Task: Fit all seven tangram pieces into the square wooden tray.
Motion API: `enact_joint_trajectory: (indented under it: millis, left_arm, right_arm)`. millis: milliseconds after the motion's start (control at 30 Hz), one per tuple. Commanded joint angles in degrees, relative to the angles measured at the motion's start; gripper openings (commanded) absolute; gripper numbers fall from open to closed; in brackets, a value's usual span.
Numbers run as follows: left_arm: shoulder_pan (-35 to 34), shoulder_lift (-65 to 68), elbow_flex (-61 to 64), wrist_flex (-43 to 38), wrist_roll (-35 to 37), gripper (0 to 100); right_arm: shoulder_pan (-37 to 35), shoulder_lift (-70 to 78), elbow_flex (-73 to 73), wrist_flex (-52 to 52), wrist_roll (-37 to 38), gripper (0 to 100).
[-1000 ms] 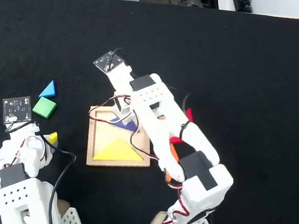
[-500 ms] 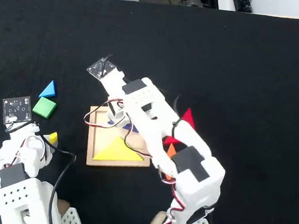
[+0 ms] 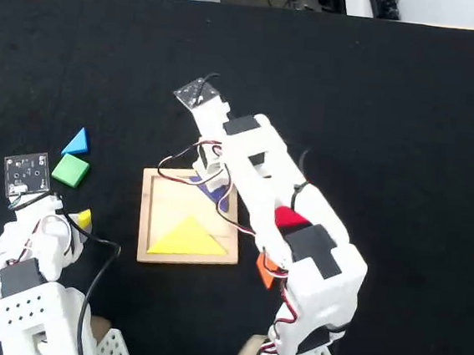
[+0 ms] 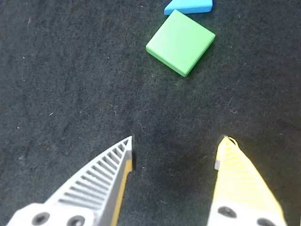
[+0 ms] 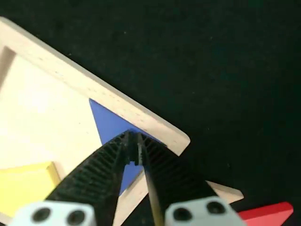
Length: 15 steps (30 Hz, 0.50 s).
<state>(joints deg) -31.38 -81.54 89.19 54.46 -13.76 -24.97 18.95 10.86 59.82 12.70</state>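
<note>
Blue piece (image 5: 108, 123) lies in the tray (image 5: 70, 75) beneath right tool (image 5: 133, 140)

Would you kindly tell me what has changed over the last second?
The right arm swung toward the left arm, then back out again. The shut right claw now has its tips on the dark blue piece by a corner of the tray. That piece may have shifted slightly. The left claw, yellow triangle, green square and light blue triangle kept their places.
</note>
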Motion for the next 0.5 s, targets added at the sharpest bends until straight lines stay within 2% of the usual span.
enact_joint_trajectory:
  millis: [0, 300, 467]
  left_arm:
    - [-0.22, -0.53, -0.31, -0.53, -0.70, 28]
    - [-0.22, -0.53, -0.31, -0.53, -0.70, 28]
    - [-0.22, -0.53, -0.31, -0.53, -0.70, 28]
  right_arm:
    - [1.49, -2.68, -0.75, -0.53, -0.70, 1.1]
    - [5.01, -4.88, 0.40, -0.35, -0.70, 1.1]
    - [4.92, -11.30, 0.48, 3.87, -0.70, 1.1]
